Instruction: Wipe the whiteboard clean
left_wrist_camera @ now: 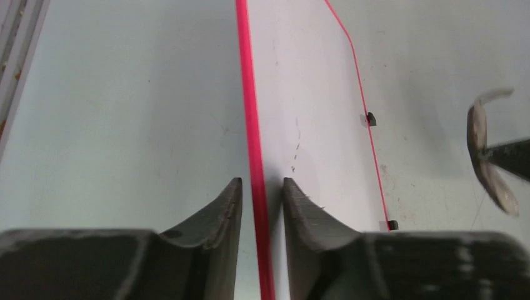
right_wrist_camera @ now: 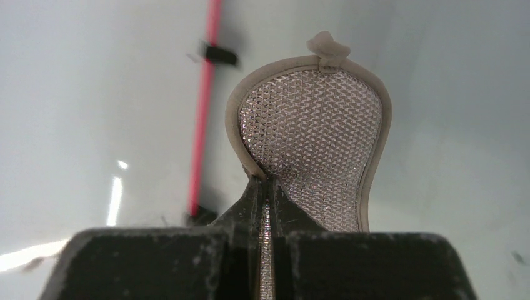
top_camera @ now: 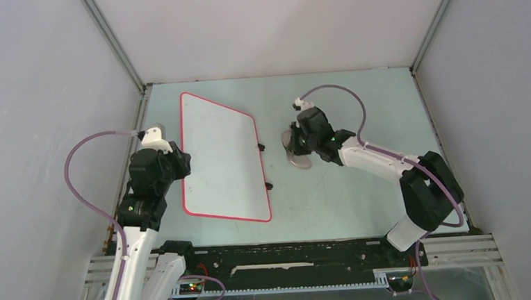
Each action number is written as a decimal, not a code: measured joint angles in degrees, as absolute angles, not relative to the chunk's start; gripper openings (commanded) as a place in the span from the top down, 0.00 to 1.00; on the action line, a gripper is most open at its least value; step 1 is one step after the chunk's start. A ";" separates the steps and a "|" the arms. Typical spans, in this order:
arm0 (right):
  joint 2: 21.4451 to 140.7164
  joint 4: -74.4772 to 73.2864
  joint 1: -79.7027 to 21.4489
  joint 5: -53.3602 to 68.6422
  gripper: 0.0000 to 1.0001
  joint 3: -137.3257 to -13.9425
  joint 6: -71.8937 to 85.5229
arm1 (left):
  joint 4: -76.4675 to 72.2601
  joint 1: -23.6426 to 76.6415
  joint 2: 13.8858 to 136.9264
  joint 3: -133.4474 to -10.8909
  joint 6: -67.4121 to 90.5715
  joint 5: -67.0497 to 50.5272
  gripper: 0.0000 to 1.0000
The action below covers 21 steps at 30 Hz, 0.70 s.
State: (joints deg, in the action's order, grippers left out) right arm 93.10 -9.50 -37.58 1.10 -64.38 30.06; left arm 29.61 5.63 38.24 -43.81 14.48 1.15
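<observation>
The whiteboard [top_camera: 221, 156] lies on the table left of centre, white with a red-pink rim and no clear writing. The left wrist view shows only faint specks on it [left_wrist_camera: 306, 94]. My left gripper [top_camera: 180, 162] is at its left edge. Its jaws straddle the red rim [left_wrist_camera: 255, 156] with a small gap on each side, so the gripper [left_wrist_camera: 262, 184] is open. My right gripper [top_camera: 303, 144] is shut on a grey knobbly cloth pad [right_wrist_camera: 312, 137] and holds it upright just right of the board's right edge, near its clips. The pad also shows in the left wrist view [left_wrist_camera: 490, 156].
Two small black clips [top_camera: 261, 147] [top_camera: 268, 186] stick out from the board's right edge. Grey walls close in the table on the left, back and right. A black rail [top_camera: 290, 260] runs along the near edge between the arm bases.
</observation>
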 measured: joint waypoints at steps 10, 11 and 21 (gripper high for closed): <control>83.26 -21.26 -37.50 -11.27 1.00 -47.40 28.05 | 31.20 5.63 38.15 -43.81 14.37 1.28 0.37; 82.74 -22.06 -37.60 -12.12 0.97 -46.74 28.29 | 31.29 5.63 38.00 -43.81 14.35 1.28 0.35; 73.41 -28.75 -40.51 -15.05 0.30 -42.89 29.69 | 33.67 5.65 34.50 -44.40 14.35 1.98 0.12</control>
State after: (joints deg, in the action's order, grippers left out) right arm 73.41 -28.75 -40.51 -15.05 -42.89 29.69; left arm 33.67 5.65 34.50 -44.40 14.35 1.98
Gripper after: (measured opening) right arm 0.558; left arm 0.858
